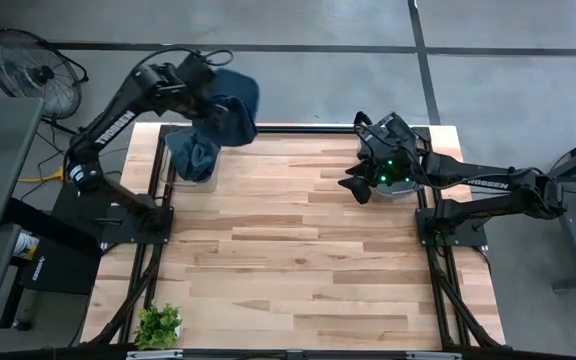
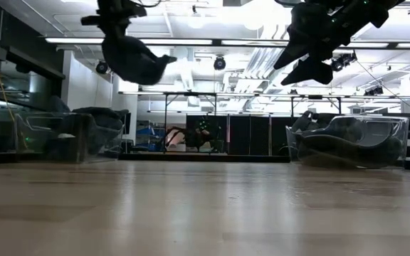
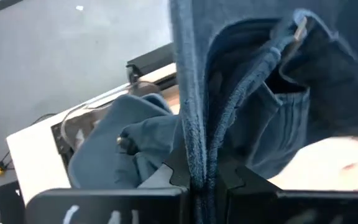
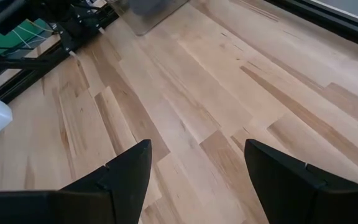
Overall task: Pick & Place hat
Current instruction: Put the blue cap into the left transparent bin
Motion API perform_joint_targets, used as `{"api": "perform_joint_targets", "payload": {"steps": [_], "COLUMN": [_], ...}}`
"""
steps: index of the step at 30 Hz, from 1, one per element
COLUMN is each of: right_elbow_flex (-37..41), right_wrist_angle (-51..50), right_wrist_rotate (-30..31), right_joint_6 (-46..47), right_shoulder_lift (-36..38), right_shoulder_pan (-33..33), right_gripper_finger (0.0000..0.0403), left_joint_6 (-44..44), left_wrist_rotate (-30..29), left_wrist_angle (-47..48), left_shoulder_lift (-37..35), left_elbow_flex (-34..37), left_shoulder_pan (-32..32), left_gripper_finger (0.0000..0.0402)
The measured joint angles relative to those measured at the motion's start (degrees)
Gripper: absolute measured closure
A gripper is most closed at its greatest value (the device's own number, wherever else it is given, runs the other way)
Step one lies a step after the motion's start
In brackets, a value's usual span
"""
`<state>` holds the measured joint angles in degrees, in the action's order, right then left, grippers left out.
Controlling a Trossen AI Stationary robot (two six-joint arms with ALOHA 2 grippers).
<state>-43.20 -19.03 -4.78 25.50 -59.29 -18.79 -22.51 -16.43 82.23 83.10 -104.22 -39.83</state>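
A blue hat [image 1: 232, 106] hangs in the air over the table's far left corner, with my left gripper [image 3: 199, 182] shut on it. In the low view the hat [image 2: 137, 60] hangs well above the table, below that gripper [image 2: 117, 20]. Under it stands a clear bin [image 1: 192, 158] holding more blue hats [image 3: 124, 144]. My right gripper [image 4: 197, 180] stands open and holds nothing, in the air over the table's far right part [image 1: 359, 186]. My left gripper pinches a plush edge of the hat's fabric [image 3: 197, 155] between its two shut fingers, coming slantwise from above. The edge runs along the fingers. The hat hangs slack below the hold, lifted clear of the bin and the table.
A second clear bin [image 1: 396, 172] stands at the far right under my right arm, also seen in the low view [image 2: 349, 142]. A small green plant [image 1: 158, 325] stands at the near left edge. The wooden table's [image 1: 298, 260] middle is bare.
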Motion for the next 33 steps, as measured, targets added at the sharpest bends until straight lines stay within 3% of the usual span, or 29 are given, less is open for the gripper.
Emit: {"api": "perform_joint_targets", "payload": {"steps": [9, 24, 33], "right_elbow_flex": [0.0, 0.0, 0.0], "right_wrist_angle": [0.02, 0.02, 0.02], "right_wrist_rotate": [-0.13, -1.05, -1.02], "right_joint_6": [-0.02, -0.02, -0.02], "right_shoulder_lift": [0.0, 0.0, 0.0], "right_shoulder_pan": [0.0, 0.02, 0.02], "right_gripper_finger": [0.0151, 0.0151, 0.0151], "left_joint_6": [-1.2, -0.43, -1.59], "left_wrist_rotate": [3.43, 3.67, 4.51], "left_wrist_angle": [2.02, 7.81, 7.83], "left_shoulder_lift": [-4.08, -9.33, -11.49], "left_elbow_flex": [0.0, 0.11, 10.23], "left_shoulder_pan": [-3.82, -12.13, -16.34], "left_gripper_finger": [0.0392, 0.0392, 0.0392]}}
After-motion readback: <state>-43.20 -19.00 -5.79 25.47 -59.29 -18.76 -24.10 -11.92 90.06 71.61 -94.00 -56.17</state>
